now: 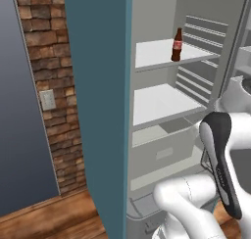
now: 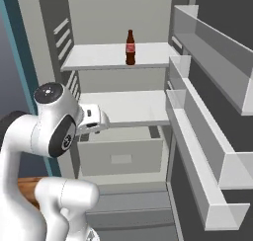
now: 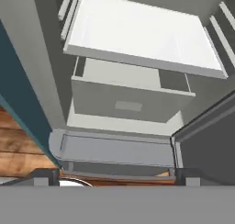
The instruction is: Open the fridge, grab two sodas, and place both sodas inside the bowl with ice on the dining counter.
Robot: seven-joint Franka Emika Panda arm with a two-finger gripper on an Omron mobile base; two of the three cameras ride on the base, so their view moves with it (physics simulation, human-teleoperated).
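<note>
Your fridge stands open, its door swung right with the bins cut off at the frame edge. The cola bottle stands upright on the upper shelf. Your gripper shows just two tips, spread apart, nothing between them.

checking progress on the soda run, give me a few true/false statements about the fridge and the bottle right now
1. The fridge stands open. True.
2. The cola bottle lies on its side on the lower shelf. False: it stands upright on the upper shelf.
3. The gripper holds the cola bottle. False: nothing sits between its fingertips, and the bottle is apart on the shelf.
4. The lower shelf is bare. True.
5. The door bins carry cans. False: they look empty.
</note>
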